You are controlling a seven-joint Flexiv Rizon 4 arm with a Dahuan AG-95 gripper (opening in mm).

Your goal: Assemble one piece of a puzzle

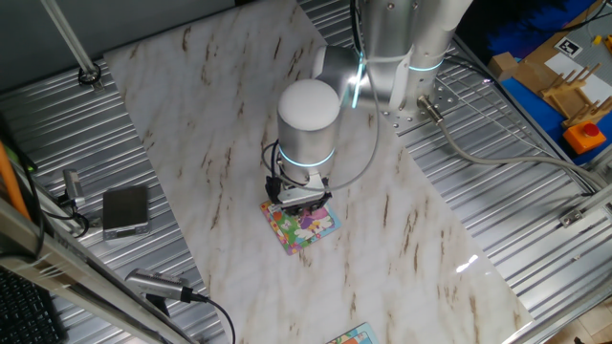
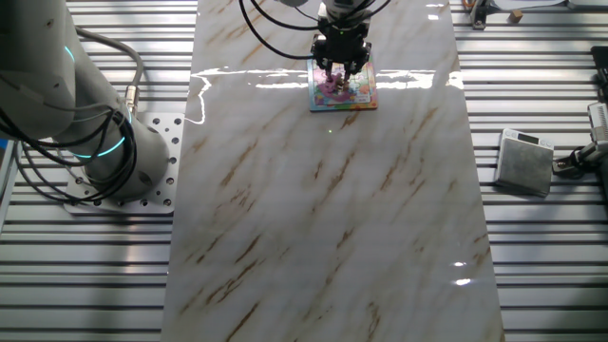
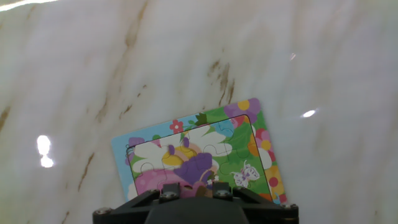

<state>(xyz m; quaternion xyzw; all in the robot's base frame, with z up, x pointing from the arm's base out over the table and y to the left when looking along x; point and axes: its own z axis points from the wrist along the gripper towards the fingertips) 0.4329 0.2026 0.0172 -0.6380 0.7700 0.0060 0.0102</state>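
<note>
The puzzle (image 1: 308, 227) is a small square cartoon board lying flat on the marble sheet, with pink figures in the middle and green, yellow and blue edges. It also shows in the other fixed view (image 2: 344, 92) and the hand view (image 3: 205, 140). My gripper (image 1: 300, 202) (image 2: 340, 68) (image 3: 194, 191) hangs straight down over the puzzle's middle, very close to its surface. Its two fingers stand close together with the pink-purple piece (image 3: 194, 177) between them, over the pink figures. The contact between piece and board is hidden by the fingers.
A grey box (image 1: 125, 210) (image 2: 525, 161) sits on the ribbed metal table beside the marble sheet (image 1: 220, 124). A sliver of another blue-and-yellow board (image 1: 354, 335) lies at the sheet's near edge. The arm's base (image 2: 90, 123) and cables stand at one side.
</note>
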